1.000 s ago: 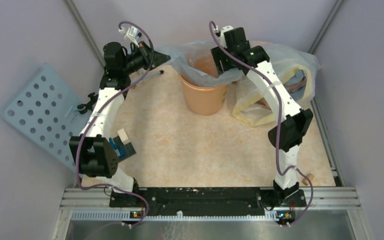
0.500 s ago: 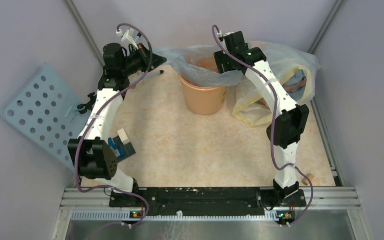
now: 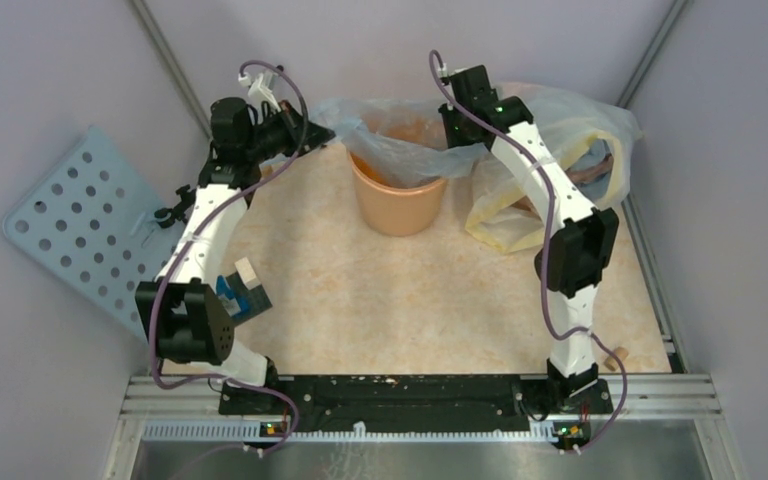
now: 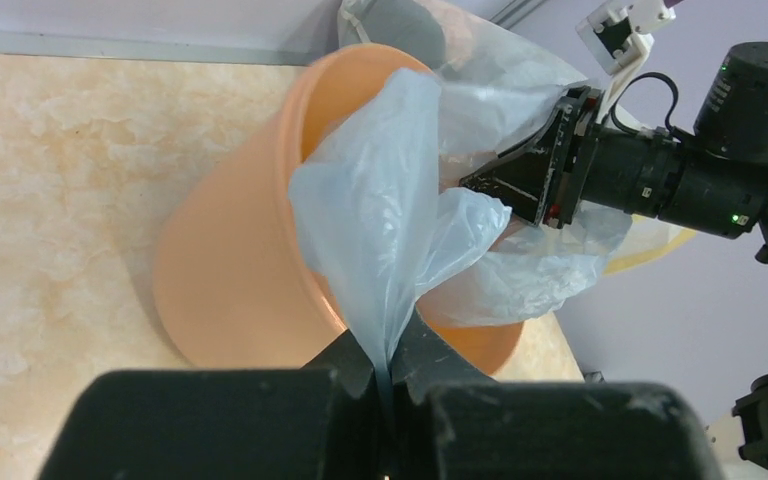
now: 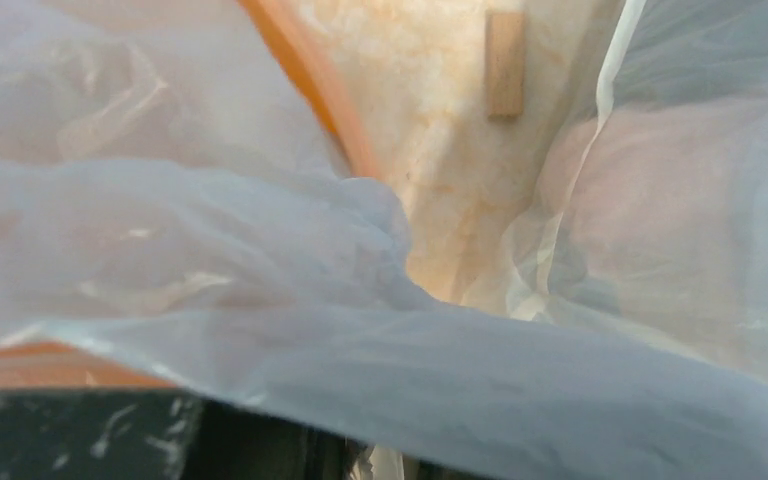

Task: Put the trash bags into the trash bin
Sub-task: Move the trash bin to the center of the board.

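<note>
Up near the top centre of the overhead view, the trash bag (image 3: 407, 150) lies draped across the mouth of the orange bin (image 3: 397, 208). Its grey-blue film covers the rim on the far and right sides and bunches toward both arms. Part of it hangs down outside the bin's wall and part sags into the opening. The bin stands on the table (image 3: 380, 300), slightly left of the far middle.

The left gripper (image 4: 385, 358) is pressed together on a gathered fold of the trash bag. In the left wrist view the film runs up from between its fingers and over the rim. The right gripper (image 3: 457, 128) sits at the right side of the bin's mouth with its tips against the bag. Plastic fills the bottom of the right wrist view, so I cannot tell whether the jaws are pinching it or just resting in it.

Just right of the bin slumps a bigger clear bag (image 3: 560, 150) with yellow edges. A small wooden block (image 5: 505, 65) lies on the table beyond the rim. At the left edge leans a pale perforated panel (image 3: 70, 225), and a few small blocks (image 3: 245, 285) sit by the left arm.
</note>
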Tool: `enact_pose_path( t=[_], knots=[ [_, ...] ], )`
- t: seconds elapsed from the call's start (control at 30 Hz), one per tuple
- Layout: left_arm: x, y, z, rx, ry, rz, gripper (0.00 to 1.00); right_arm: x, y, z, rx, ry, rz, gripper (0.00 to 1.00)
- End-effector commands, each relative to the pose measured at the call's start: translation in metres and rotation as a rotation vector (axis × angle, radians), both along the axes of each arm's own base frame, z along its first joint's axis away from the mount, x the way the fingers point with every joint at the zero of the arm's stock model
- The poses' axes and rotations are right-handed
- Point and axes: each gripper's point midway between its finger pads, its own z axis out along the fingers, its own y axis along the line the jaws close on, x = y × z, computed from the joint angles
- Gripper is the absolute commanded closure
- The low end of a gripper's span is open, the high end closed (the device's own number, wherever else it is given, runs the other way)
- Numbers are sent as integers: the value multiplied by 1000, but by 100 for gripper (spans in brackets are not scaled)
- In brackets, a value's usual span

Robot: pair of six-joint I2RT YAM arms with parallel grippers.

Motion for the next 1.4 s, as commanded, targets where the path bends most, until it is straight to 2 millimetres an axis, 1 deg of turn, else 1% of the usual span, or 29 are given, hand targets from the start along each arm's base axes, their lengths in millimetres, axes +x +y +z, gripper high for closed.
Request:
enact_pose_path(
  t=[0.0,0.2,0.3,0.43,0.57,0.67,0.87,0.97,1.07,1.1,1.2,1.33,1.37],
  knots=[
    [-24,1,32,17,-111,-21,100,-26,5,13,37,25,47,80],
    [-47,1,41,34,-131,-42,100,-51,7,12,-5,52,75,86],
    [-62,0,41,49,-133,-67,100,-64,5,16,-23,56,79,89],
    [-86,0,34,55,-124,-83,100,-86,1,13,-81,60,68,88],
    [-107,-2,27,46,-122,-100,100,-111,-1,0,-141,84,52,87],
    [-117,-2,22,48,-110,-108,100,-125,-6,-2,-152,89,31,87],
    [-130,-5,17,17,-87,-127,100,-152,-19,6,-160,68,10,82],
    [-133,-7,13,2,-73,-140,100,-160,-23,9,-165,64,8,78],
    [-134,-8,10,-9,-62,-149,100,-162,-24,14,-158,52,20,70],
    [-135,-9,9,-12,-60,-155,100,-162,-23,16,-153,47,31,66],
    [-137,-10,10,-19,-59,-165,100,-160,-22,24,-142,23,41,49],
    [-138,-10,13,-18,-67,-160,100,-156,-23,38,-143,-11,38,34],
    [-138,-9,14,-18,-71,-158,100,-156,-23,41,-142,-19,37,31]
  ],
)
